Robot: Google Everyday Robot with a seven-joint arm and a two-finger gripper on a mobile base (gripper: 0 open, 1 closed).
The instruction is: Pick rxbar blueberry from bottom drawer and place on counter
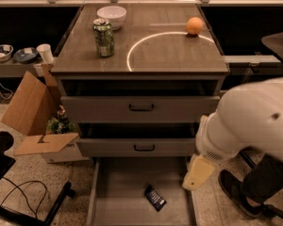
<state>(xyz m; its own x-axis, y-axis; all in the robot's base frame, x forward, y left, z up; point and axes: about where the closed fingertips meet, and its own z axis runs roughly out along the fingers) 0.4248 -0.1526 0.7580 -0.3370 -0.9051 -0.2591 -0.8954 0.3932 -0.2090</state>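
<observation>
The rxbar blueberry, a small dark blue bar with white print, lies flat in the open bottom drawer, near its middle front. The counter is the cabinet's wood-grain top with a bright arc on it. My white arm comes in from the right. Its cream-coloured gripper hangs over the drawer's right edge, above and to the right of the bar, apart from it and holding nothing that I can see.
A green soda can, a white bowl and an orange stand on the counter. The two upper drawers jut out slightly above the bottom one. An open cardboard box and cables lie on the floor at left.
</observation>
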